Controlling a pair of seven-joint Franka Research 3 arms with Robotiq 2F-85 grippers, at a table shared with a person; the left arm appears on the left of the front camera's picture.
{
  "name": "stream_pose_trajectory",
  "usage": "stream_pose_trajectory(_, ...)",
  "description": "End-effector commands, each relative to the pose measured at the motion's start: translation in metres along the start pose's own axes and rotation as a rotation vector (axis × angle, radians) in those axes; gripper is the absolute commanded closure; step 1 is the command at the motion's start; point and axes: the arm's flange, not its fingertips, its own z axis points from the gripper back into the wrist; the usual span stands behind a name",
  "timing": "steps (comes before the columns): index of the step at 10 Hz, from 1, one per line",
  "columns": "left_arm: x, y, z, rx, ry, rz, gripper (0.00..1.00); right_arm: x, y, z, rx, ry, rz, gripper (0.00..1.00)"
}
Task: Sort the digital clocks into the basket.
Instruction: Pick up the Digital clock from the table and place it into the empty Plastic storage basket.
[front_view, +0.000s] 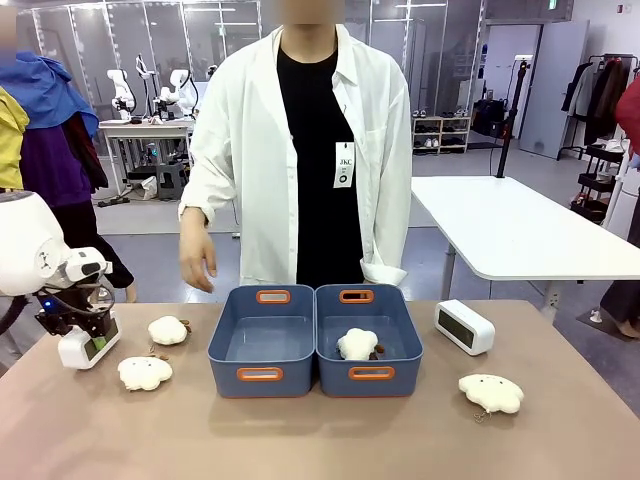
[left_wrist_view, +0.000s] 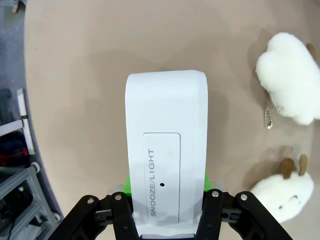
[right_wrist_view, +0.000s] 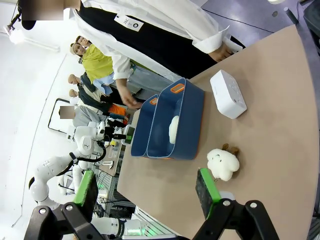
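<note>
My left gripper (front_view: 90, 335) is shut on a white digital clock (front_view: 88, 346), held just above the table's left end. In the left wrist view the clock (left_wrist_view: 166, 150) shows its SNOOZE/LIGHT bar between the green pads of the gripper (left_wrist_view: 167, 186). A second clock (front_view: 464, 327) lies on the table to the right of the bins, and the right wrist view shows this clock (right_wrist_view: 227, 93) too. Two alike dark-blue baskets stand side by side mid-table: the left one (front_view: 228, 345) is empty, the right one (front_view: 405, 345) holds a plush. My right gripper (right_wrist_view: 147, 192) hangs open above the table.
Cream plush toys lie on the table: two near my left gripper (front_view: 168, 330) (front_view: 145, 372) and one at the front right (front_view: 490, 392). A person in a white coat stands at the far side, one hand (front_view: 197, 262) hanging above the table's far left edge.
</note>
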Motion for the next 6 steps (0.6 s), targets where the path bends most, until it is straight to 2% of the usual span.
stream_pose_trajectory(1,-0.038,0.029,0.054,-0.064,-0.01,0.031,1.0,-0.001,0.002,0.0,0.007,-0.002,0.016,0.0)
stream_pose_trajectory(2,-0.083,0.076,0.099,-0.159,0.0,0.043,1.0,-0.001,0.002,0.0,0.007,-0.002,0.016,0.0)
stream_pose_trajectory(4,-0.181,0.166,0.157,-0.427,-0.116,0.035,1.0,-0.001,0.002,0.0,0.007,-0.002,0.016,0.0)
stream_pose_trajectory(5,-0.221,0.196,0.168,-0.473,-0.208,0.039,1.0,-0.001,0.002,0.0,0.007,-0.002,0.016,0.0)
stream_pose_trajectory(6,-0.257,0.221,0.173,-0.505,-0.297,0.129,1.0,-0.001,0.002,0.0,0.007,-0.002,0.016,0.0)
